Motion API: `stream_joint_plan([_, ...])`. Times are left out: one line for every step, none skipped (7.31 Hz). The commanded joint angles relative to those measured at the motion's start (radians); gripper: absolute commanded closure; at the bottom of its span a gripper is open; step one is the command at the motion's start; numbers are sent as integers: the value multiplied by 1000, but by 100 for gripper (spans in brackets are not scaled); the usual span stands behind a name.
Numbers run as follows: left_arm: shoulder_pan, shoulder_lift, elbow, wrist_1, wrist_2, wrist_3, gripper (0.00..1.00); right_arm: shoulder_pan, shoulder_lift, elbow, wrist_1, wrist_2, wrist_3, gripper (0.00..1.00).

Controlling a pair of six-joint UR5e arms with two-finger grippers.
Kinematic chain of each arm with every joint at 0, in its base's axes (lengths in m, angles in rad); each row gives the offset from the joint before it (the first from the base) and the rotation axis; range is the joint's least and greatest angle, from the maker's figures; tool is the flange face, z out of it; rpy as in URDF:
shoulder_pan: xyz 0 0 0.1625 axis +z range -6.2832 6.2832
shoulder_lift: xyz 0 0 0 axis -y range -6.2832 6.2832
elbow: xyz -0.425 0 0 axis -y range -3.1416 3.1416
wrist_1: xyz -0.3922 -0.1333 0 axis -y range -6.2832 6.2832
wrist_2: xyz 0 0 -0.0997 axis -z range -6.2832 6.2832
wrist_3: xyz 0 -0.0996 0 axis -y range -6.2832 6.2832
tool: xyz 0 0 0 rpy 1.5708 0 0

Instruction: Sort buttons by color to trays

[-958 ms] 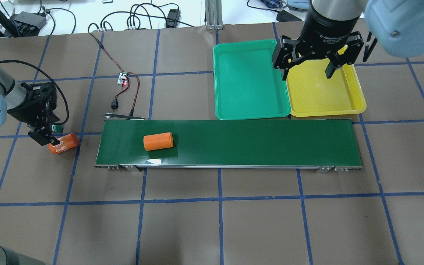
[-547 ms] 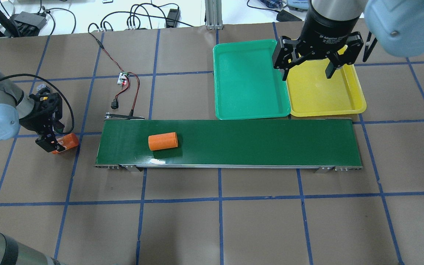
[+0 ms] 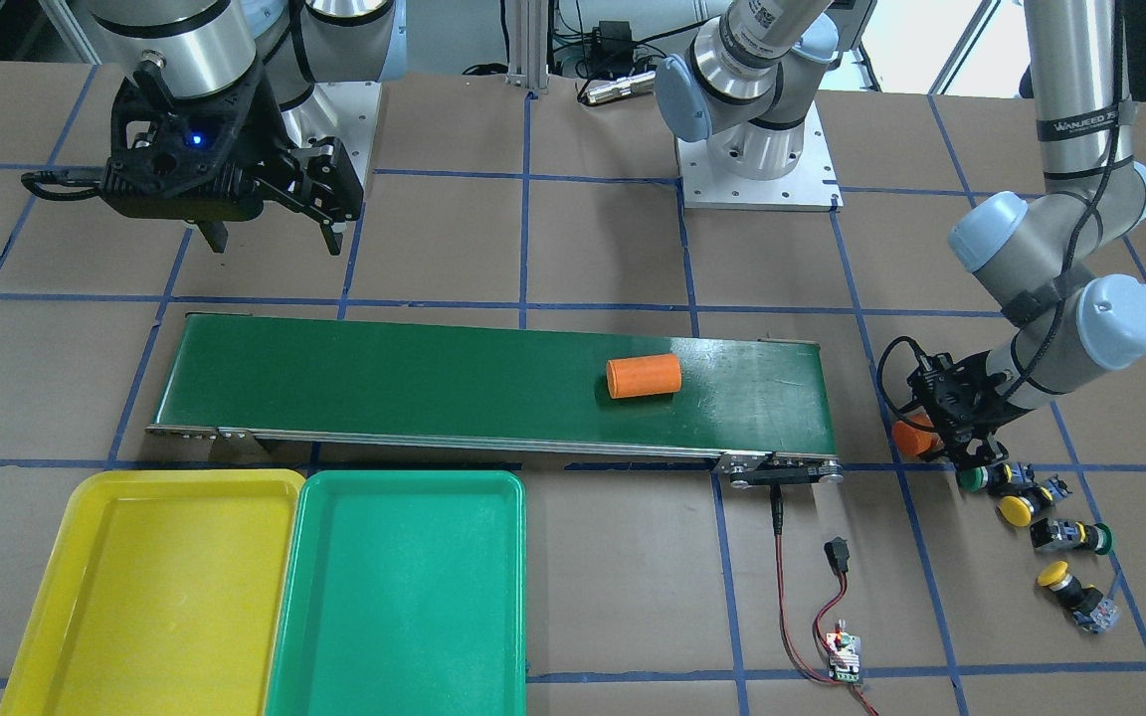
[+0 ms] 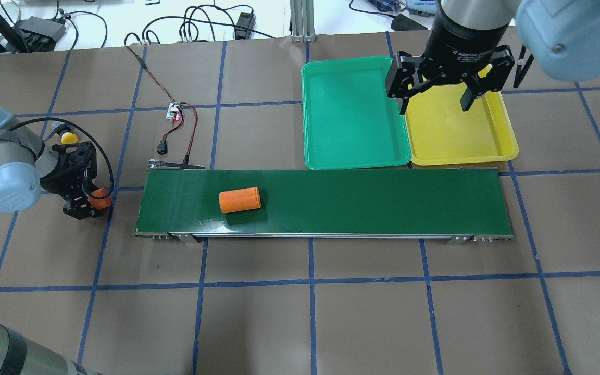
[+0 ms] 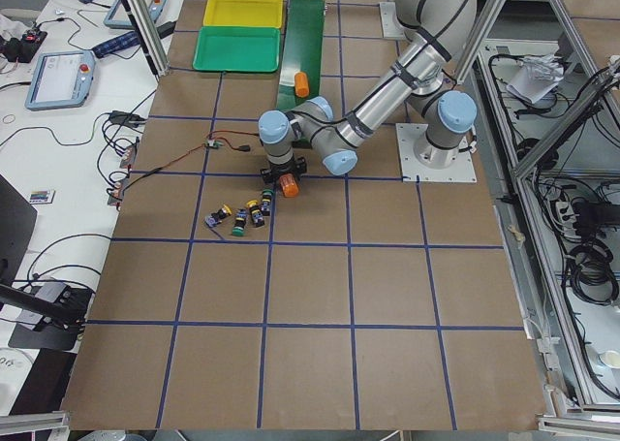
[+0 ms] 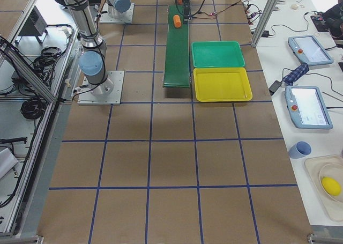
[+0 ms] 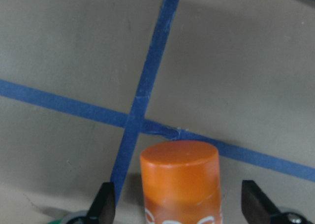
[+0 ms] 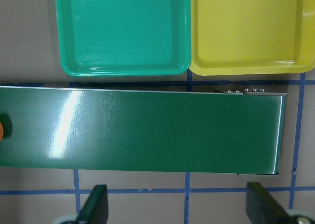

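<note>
Front-facing view: the four buttons [image 3: 1016,509] lie in a loose row on the desk [image 3: 583,597] past the conveyor belt [image 3: 434,378], outside the yellow tray [image 3: 155,587] and the green tray [image 3: 404,597]. The nearest button, green-capped, sits just beside the left claw [image 3: 936,447].

Overhead view: the right claw [image 4: 434,105] hangs high with its jaws spread wide and nothing between them. A loose cylinder [image 4: 239,200] lies on the belt.

Left wrist view: the left claw's fingers [image 7: 103,204] stand apart on either side of an orange cylinder [image 7: 179,179], not touching it.
</note>
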Motion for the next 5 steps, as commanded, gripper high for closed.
stream_joint_plan([-5, 37, -4, -29, 9, -14, 100, 0, -1, -1, 1, 0, 0, 0])
stream_joint_plan([-6, 71, -4, -92, 6, -20, 100, 0, 1, 1, 1, 0, 0, 0])
stream_joint_plan([-17, 118, -1, -118, 9, -22, 100, 0, 1, 1, -1, 1, 0, 0])
stream_joint_plan([-32, 175, -1, -161, 9, -28, 100, 0, -1, -1, -1, 0, 0, 0])
stream_joint_plan([-98, 225, 2, -205, 6, -48, 100, 0, -2, 1, -2, 1, 5, 0])
